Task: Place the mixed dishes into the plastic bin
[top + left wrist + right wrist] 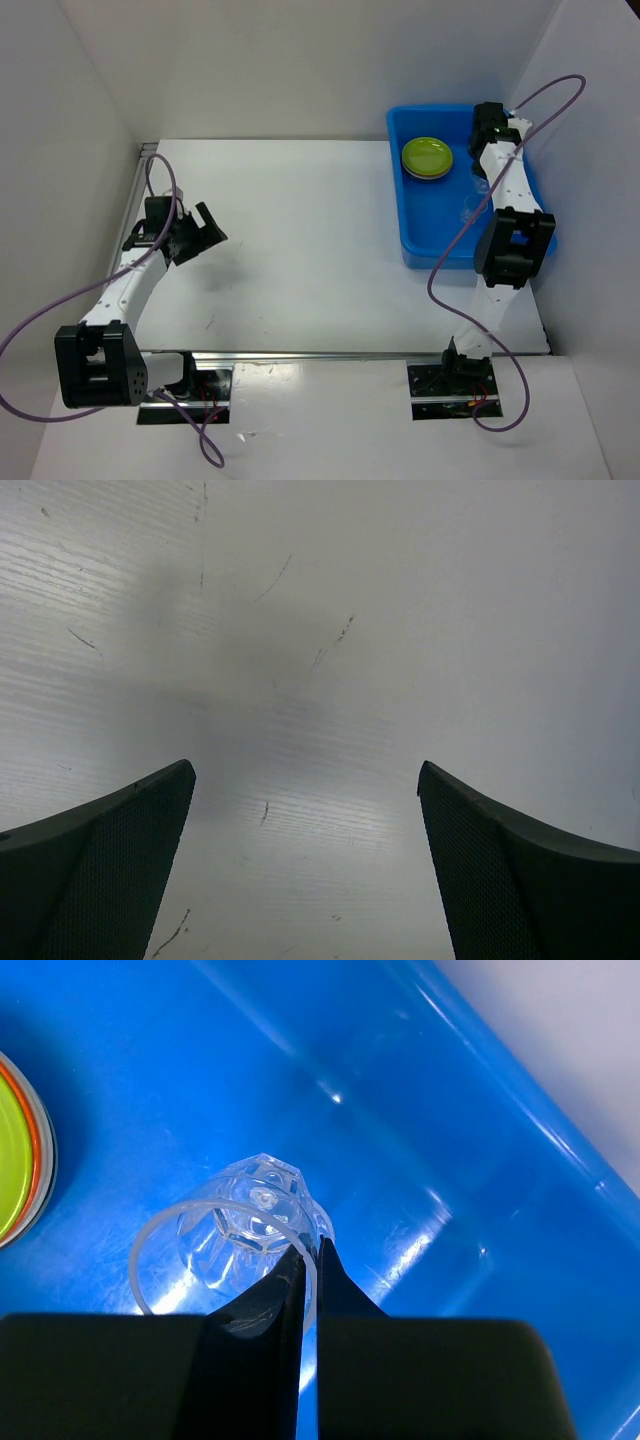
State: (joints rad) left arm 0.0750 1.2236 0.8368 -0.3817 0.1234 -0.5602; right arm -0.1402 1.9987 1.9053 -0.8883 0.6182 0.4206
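The blue plastic bin (440,230) stands at the table's far right. A stack of plates with the lime green plate (427,156) on top lies in its far left part; the green plate's edge over an orange rim also shows in the right wrist view (12,1155). My right gripper (311,1250) is inside the bin (480,1140), shut on the rim of a clear cup (235,1240), one finger inside it and one outside. Another clear cup (470,207) shows faintly on the bin floor. My left gripper (305,775) is open and empty over the bare table at the left (200,232).
White walls close in the table on the left, back and right. The right arm (510,215) stretches over the bin's right side. Purple cables loop from both arms. The bin's near rim (450,262) is about halfway down the table.
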